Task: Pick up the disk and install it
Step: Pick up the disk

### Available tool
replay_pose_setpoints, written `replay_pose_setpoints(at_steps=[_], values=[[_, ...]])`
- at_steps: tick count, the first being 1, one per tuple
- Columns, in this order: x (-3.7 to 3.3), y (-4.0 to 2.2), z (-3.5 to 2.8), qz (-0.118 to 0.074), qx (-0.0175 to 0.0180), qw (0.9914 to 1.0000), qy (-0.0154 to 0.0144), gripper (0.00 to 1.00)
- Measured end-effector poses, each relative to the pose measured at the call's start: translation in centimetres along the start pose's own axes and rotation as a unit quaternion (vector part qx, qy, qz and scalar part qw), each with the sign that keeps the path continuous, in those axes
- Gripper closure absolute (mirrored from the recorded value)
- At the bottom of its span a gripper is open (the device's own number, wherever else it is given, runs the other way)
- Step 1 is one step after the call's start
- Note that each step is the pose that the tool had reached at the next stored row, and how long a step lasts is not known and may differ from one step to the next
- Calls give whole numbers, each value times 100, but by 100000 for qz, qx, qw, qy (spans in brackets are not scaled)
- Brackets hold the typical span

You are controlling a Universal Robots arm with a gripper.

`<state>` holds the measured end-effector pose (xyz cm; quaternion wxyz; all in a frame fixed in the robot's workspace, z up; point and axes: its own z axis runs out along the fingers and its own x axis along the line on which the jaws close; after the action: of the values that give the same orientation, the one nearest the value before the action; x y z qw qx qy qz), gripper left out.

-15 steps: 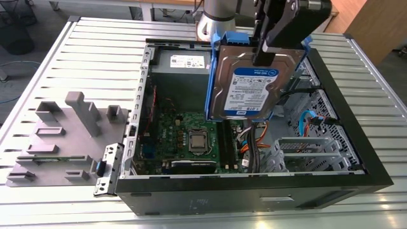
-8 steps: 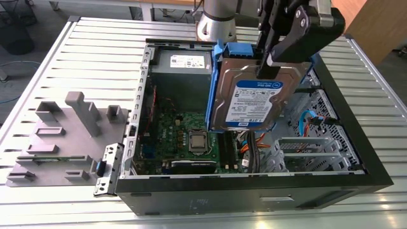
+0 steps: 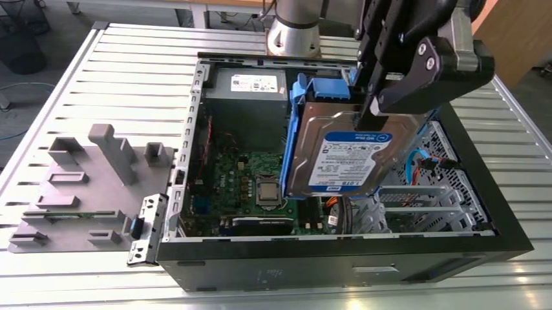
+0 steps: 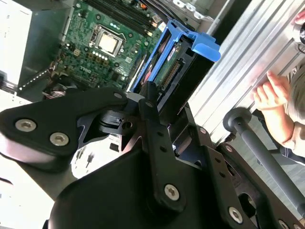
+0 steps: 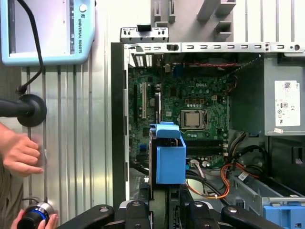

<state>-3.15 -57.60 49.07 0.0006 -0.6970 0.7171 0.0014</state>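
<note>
The disk (image 3: 343, 158) is a silver drive with a blue-and-white label in a blue plastic carrier. It hangs tilted, nearly on edge, above the open computer case (image 3: 345, 255), over the motherboard (image 3: 250, 181). My gripper (image 3: 376, 120) is shut on its upper end, with the black linkage rising above it. In the second wrist view the disk (image 4: 177, 62) juts out from between my black fingers (image 4: 151, 112), its blue tab outermost. In the first wrist view its blue carrier (image 5: 169, 160) faces me edge-on above the board.
A grey power-supply box (image 3: 250, 84) fills the case's far corner, and cables and a drive cage (image 3: 427, 200) lie at the exterior view's right. A grey fixture (image 3: 86, 187) stands beside the case. A person's hand (image 5: 21, 152) and a pendant (image 5: 47, 28) are nearby.
</note>
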Motion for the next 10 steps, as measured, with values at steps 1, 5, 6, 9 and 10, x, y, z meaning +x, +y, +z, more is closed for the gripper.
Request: replay_pose_setpoints(at_steps=[1,5,6,9,10], values=[[10,0,-1,-1,-3,100000,13,65],[14,-1,-1,-2,-3,100000,10,65],[14,-1,0,-2,0,100000,4,65],[15,-4,-1,-6,-2,100000,7,65],[15,-12,0,-9,-1,100000,4,65]])
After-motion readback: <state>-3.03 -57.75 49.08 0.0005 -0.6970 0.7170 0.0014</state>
